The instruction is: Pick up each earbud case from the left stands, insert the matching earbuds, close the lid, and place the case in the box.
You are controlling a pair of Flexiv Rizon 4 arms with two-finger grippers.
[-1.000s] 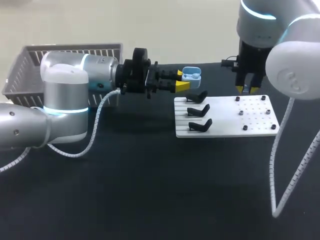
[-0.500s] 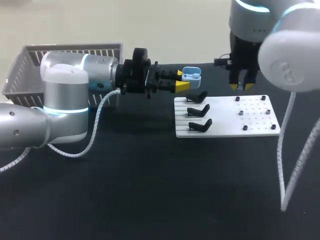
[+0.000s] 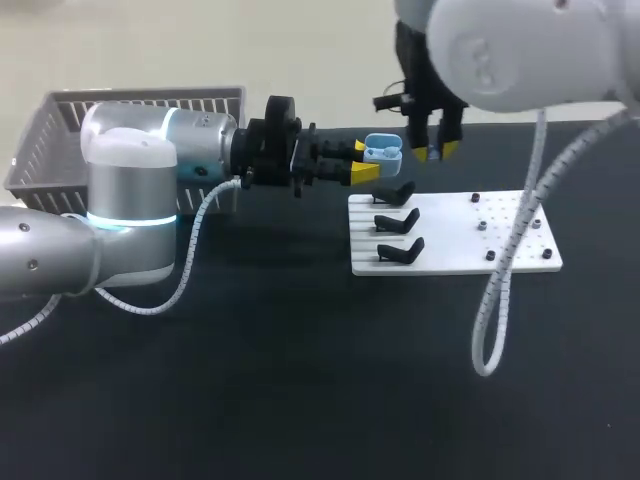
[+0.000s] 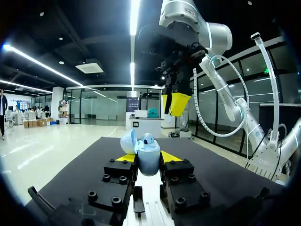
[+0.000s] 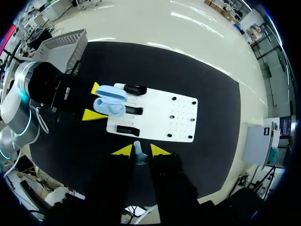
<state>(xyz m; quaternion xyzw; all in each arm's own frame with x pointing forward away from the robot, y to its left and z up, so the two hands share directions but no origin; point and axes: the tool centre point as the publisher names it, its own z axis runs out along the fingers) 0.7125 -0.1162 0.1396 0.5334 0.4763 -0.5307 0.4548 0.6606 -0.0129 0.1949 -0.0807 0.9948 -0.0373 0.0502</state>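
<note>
Your right gripper (image 5: 137,151) pinches a pale earbud (image 5: 137,147) above the white board (image 3: 500,250). Your left gripper (image 3: 365,162) clamps the blue case (image 3: 382,150), lid open, over the board's far left corner. Inserting the earbud, closing the lid and boxing remain. The basket (image 3: 60,140) sits well left of the board.

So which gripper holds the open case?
The left gripper, shut on the open blue case; the right gripper pinches only a small blue earbud.

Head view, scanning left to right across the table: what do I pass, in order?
basket → left arm → left hand, shut on the open earbud case → right hand, pinching an earbud
</note>
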